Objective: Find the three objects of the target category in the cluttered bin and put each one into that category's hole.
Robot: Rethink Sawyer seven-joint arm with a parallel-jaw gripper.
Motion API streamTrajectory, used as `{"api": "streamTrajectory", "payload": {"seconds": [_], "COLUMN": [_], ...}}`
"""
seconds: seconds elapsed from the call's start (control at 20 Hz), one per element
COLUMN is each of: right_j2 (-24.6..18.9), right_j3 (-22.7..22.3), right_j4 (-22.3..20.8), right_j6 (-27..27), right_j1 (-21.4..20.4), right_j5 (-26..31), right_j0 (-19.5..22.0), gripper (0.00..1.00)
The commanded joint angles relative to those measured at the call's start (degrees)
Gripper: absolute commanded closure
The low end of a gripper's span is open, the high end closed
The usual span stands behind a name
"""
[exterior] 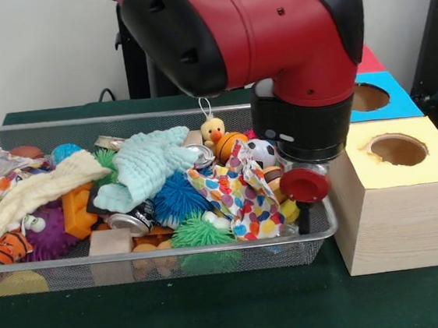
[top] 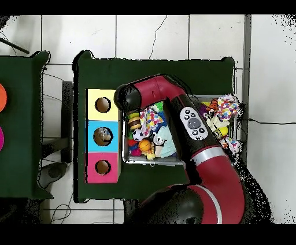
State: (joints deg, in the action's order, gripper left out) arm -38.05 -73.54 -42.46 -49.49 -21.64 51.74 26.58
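Jaws: hidden in both views, so cannot tell whether spread or pressed together. Front view shows only the wrist: black cylinder with a red round knob [exterior: 304, 185] at its base, and a dark stub below it dipping behind the bin rim. Gripper [exterior: 304, 219] sits low at the bin's end nearest the boxes.

Arm [exterior: 267, 29]: red elbow fills the top of the front view; overhead it curves up across the bin to that same end.

Bin [exterior: 158, 256]: wire mesh, heaped. Just beside the wrist: soccer ball [exterior: 262, 151], polka-dot cloth [exterior: 238, 197], orange basketball [exterior: 229, 145], yellow duck [exterior: 213, 128]. Further along: blue spiky ball [exterior: 177, 196], green spiky ball [exterior: 199, 231], mint cloth [exterior: 147, 165], can [exterior: 131, 220], orange brick [exterior: 77, 212], purple ball [exterior: 49, 229], cream cloth [exterior: 45, 190], tiger toy [exterior: 4, 247], wood block [exterior: 110, 242]

Target category not identifiable from the frames; the two small balls lie in the bin near the wrist.

Boxes: touching the bin's end, in a row. Yellow box [exterior: 407, 168], blue box [exterior: 384, 96], pink box [top: 102, 167], each with a round hole on top. Something lies inside the blue hole [top: 103, 136] in the overhead view; cannot tell what
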Motion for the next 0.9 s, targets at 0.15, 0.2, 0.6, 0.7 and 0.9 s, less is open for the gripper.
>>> {"api": "streamTrajectory", "payload": {"seconds": [0.15, 0.2, 0.6, 0.7, 0.9], "right_j2": [-4.9, -5.1, -5.0, -4.3, -3.5], "right_j3": [2.0, 1.9, 3.5, 4.6, 6.9], "right_j4": [-2.9, -2.9, -3.9, -4.4, -5.2], "right_j6": [21.0, 20.8, 18.4, 16.7, 15.0], "right_j1": [-1.5, -1.7, -1.6, -1.3, -1.0], "right_j5": [-1.4, -1.1, 0.2, 0.5, 1.9], "right_j0": [3.9, 3.8, 1.0, -0.4, -3.4], "gripper": [0.00, 0.00, 0.00, 0.00, 0.00]}}
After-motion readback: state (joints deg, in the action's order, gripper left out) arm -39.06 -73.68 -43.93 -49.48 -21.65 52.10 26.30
